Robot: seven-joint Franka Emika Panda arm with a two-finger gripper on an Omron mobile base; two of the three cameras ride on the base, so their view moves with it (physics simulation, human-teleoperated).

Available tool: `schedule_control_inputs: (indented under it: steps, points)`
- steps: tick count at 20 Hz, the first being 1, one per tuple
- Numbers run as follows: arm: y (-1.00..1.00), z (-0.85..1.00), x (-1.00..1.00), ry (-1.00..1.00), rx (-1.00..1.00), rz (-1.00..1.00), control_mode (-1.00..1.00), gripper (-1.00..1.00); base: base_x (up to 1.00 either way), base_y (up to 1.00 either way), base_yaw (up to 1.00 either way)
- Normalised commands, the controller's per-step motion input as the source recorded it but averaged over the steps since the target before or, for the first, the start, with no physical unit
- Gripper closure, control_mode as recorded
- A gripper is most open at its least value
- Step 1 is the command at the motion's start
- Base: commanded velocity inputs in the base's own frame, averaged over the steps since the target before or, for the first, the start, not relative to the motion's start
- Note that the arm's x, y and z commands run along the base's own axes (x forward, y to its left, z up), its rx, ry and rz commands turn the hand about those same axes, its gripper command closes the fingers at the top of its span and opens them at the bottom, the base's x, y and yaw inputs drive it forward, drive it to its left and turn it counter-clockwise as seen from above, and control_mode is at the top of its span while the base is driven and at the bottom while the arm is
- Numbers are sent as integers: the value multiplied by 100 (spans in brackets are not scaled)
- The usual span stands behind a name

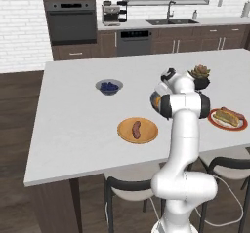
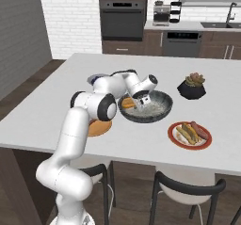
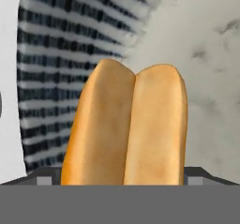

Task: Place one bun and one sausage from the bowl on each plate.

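Jaws lowered into bowl [image 2: 162, 110], astride bun [image 3: 126, 127]; clamped or merely straddling: cannot tell. Bun long axis straight ahead of jaws, along view line. Wooden plate [image 1: 149, 135], sausage [image 1: 136, 129] only, nearer than red-rimmed plate [image 2: 175, 139].

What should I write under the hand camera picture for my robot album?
Close-up of a golden hot dog bun lying in the speckled bowl, right at the gripper.
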Motion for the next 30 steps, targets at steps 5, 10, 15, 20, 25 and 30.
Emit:
schedule_control_inputs:
  steps: [5,10,15,20,25,30]
  points:
    - [0,26,-1,0,-6,-3,-100,100,0,0,0]
    - [2,85,-25,10,-27,0,-100,100,0,0,0]
    - [56,93,-92,5,-43,6,-100,100,0,0,0]
    - [96,47,-100,1,-42,13,-100,100,0,0,0]
    - [100,2,-100,-2,-30,21,-100,100,0,0,0]
    - [100,-2,-100,0,-7,31,-100,100,0,0,0]
